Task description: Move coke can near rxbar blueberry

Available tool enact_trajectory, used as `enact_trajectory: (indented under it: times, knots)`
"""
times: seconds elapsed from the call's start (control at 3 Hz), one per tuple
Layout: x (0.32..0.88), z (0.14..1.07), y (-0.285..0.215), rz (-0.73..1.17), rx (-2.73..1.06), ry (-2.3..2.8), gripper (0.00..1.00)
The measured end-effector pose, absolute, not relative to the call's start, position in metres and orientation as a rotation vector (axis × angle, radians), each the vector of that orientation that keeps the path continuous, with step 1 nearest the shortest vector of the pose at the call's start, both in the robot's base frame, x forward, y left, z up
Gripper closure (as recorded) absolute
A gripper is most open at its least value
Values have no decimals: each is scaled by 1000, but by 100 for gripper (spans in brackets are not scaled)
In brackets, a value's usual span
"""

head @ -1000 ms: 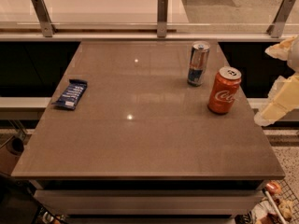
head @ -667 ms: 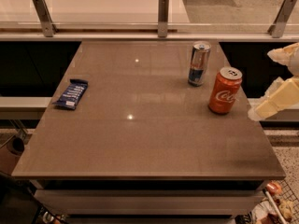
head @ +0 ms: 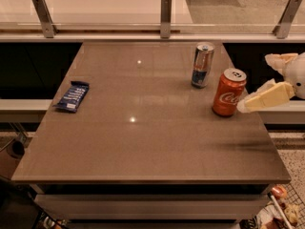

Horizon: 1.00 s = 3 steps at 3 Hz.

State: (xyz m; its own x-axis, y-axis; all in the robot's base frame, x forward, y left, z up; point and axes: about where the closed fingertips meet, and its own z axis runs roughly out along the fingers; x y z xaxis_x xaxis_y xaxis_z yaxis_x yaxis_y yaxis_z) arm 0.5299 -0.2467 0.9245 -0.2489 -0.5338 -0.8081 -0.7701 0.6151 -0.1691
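Observation:
The orange-red coke can (head: 228,92) stands upright on the right side of the grey-brown table (head: 143,137). The rxbar blueberry (head: 72,96), a flat dark blue bar, lies near the table's left edge, far from the can. My gripper (head: 253,83) comes in from the right edge, open and empty. Its cream fingers are spread wide. The lower fingertip (head: 244,106) is right beside the can's right side; I cannot tell whether it touches. The upper finger (head: 279,59) is behind and to the right of the can.
A slim silver-and-blue can (head: 202,65) stands upright just behind and left of the coke can. A rail with metal posts (head: 165,16) runs along the table's far side. Clutter sits on the floor at the lower right (head: 281,209).
My gripper has moved left toward the coke can, its lower finger now next to the can. The cans and the bar have not moved.

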Motion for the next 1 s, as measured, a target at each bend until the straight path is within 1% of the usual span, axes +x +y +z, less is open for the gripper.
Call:
enact_trajectory:
  times: [0.33, 1.0]
  knots:
    - [543, 916, -238, 413, -957, 1841, 0]
    - [547, 904, -221, 529, -846, 1714, 0]
